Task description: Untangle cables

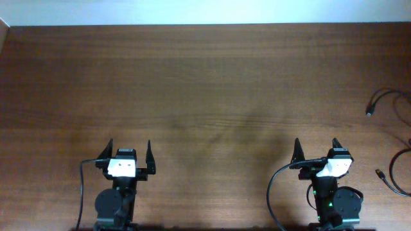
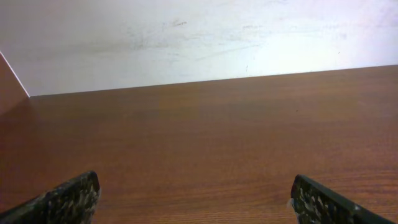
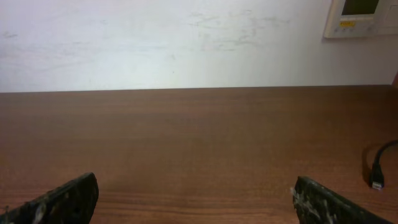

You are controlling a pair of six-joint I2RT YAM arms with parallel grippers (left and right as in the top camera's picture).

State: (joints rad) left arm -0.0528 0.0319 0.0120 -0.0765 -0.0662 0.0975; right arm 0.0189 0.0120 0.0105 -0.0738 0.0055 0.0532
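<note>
Thin black cables lie at the table's far right edge in the overhead view. One cable curves from a small plug end toward the edge. A second cable loops lower down, with a plug near it. They lie apart, partly cut off by the frame. One plug end shows at the right of the right wrist view. My left gripper is open and empty at the front left. My right gripper is open and empty at the front right, left of the cables. Both grippers also show open in their wrist views.
The brown wooden table runs to a white wall at the back. Thicker black cables run from the arms' bases at the front edge. A white wall panel hangs at the upper right of the right wrist view.
</note>
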